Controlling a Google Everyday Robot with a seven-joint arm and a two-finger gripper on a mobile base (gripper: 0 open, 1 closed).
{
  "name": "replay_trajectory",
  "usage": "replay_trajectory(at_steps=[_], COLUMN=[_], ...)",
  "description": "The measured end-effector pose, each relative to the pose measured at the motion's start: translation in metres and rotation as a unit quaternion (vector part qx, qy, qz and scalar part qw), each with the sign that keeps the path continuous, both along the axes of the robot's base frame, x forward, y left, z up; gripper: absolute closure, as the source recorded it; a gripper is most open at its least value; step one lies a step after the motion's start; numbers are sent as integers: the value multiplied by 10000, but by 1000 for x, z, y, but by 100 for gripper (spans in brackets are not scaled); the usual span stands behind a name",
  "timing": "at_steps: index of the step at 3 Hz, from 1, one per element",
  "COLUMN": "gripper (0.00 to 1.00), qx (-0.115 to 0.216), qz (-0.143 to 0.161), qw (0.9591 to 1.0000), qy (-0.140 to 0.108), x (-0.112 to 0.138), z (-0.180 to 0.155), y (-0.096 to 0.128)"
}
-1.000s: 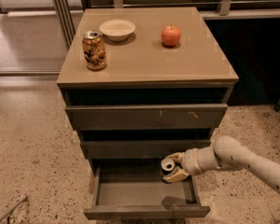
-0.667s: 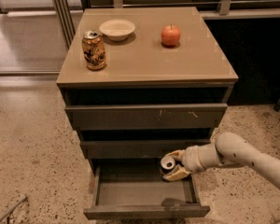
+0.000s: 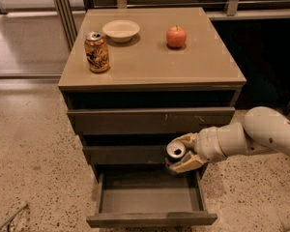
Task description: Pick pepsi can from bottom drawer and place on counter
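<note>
My gripper (image 3: pixel 180 153) is shut on the pepsi can (image 3: pixel 175 151), of which mostly the silver top shows between the cream fingers. It holds the can above the back right of the open bottom drawer (image 3: pixel 150 197), in front of the middle drawer. The drawer's inside looks empty. The tan counter (image 3: pixel 183 62) lies above, well higher than the can. My white arm reaches in from the right.
On the counter stand a gold-orange can (image 3: pixel 96 51) at the front left, a white bowl (image 3: pixel 121 30) behind it and a red apple (image 3: pixel 176 36) at the back right. The two upper drawers (image 3: pixel 150 121) are shut. Speckled floor lies around the cabinet.
My gripper with the can has risen well up and the arm has shifted a little; the can is clear of the drawer.
</note>
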State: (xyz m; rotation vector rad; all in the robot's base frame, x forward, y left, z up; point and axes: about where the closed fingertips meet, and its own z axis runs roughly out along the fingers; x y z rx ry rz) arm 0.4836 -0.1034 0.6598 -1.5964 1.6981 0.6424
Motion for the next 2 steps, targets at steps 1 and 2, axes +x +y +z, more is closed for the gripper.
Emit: replay_trajectory(at_steps=[1, 2], gripper=[100, 100], qx=[-133, -297], qz=[-132, -131], qw=[9997, 9989], qy=[-186, -341], x=[-10, -13], z=[99, 122], y=[12, 16])
